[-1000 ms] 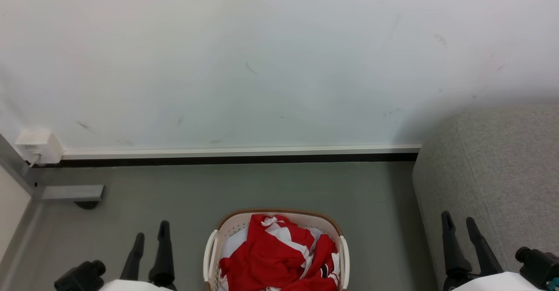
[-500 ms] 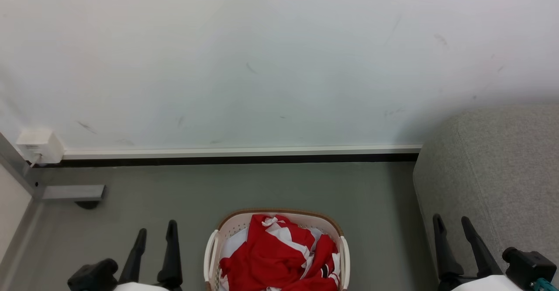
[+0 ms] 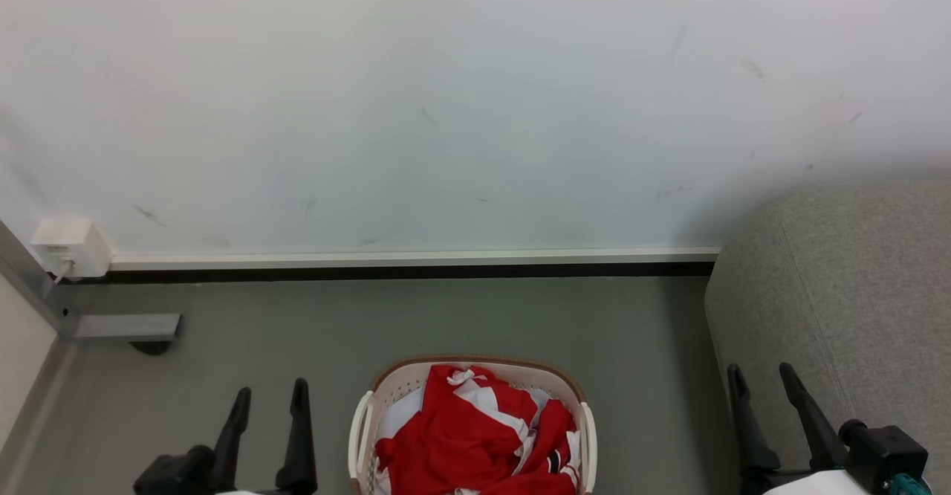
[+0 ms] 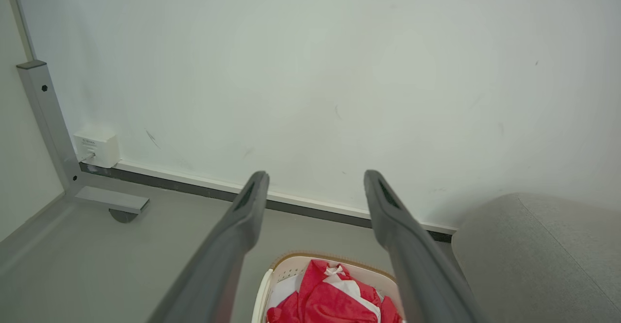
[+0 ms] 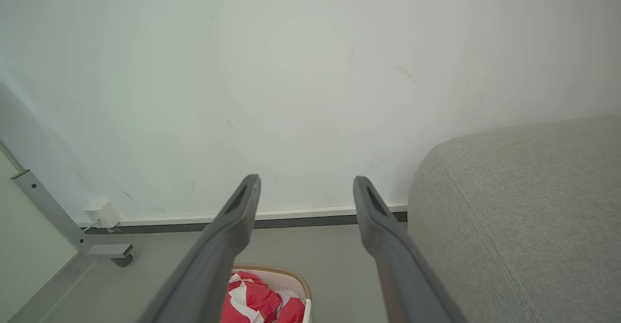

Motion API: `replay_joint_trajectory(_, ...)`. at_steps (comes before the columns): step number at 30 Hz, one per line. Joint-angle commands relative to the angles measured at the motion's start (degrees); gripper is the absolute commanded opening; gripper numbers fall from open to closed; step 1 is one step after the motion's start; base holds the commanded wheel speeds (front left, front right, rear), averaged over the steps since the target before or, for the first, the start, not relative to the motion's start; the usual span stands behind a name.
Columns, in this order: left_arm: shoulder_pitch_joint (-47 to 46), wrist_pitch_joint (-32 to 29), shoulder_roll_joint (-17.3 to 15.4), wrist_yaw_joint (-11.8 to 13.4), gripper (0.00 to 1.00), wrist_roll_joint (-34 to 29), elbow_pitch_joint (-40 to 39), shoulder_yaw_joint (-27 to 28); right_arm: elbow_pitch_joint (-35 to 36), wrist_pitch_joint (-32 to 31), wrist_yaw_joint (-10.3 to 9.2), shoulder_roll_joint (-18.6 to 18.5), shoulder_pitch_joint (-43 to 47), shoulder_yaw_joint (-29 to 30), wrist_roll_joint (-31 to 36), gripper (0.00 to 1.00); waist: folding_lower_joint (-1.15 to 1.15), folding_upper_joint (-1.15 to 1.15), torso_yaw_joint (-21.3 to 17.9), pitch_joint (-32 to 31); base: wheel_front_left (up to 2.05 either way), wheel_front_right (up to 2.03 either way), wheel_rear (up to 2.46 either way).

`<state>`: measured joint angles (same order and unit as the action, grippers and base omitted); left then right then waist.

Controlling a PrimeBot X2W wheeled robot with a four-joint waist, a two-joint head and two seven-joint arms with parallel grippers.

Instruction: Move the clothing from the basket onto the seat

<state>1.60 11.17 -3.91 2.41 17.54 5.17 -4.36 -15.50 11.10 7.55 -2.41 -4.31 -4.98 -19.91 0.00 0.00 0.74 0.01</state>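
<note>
Left gripper (image 3: 272, 388) nearer basket (image 3: 398, 383) — seat (image 3: 854, 279) rightward, apart

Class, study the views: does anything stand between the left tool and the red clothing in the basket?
Nothing visible does: the open left tool is beside the basket, and the clothing lies uncovered in it, likely reachable from above.

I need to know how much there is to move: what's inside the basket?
Crumpled red clothing with white panels lies in the basket, white cloth showing at its left. What lies under the top layer is covered, and the near end is cut off.
</note>
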Motion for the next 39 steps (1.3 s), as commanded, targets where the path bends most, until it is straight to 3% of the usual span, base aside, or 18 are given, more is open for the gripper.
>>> replay_joint_trajectory(1, 0.3, 0.2, -0.5, 0.1, 1.0, -1.5, -0.5, -0.1, 0.0, 0.3, -0.08, -0.6, -0.3, -0.1, 1.3, 1.0, 0.0, 0.0, 0.0, 0.0, 0.0, 0.0, 0.0)
replay_joint_trajectory(39, 1.5, 4.0, 0.7, -1.5, 1.0, -14.9, 0.9, 0.0, -3.8, 4.1, -0.12, -0.7, -1.2, -0.2, 12.0, 1.0, 0.0, 0.0, -1.4, 1.5, 0.0, 0.0, 0.0)
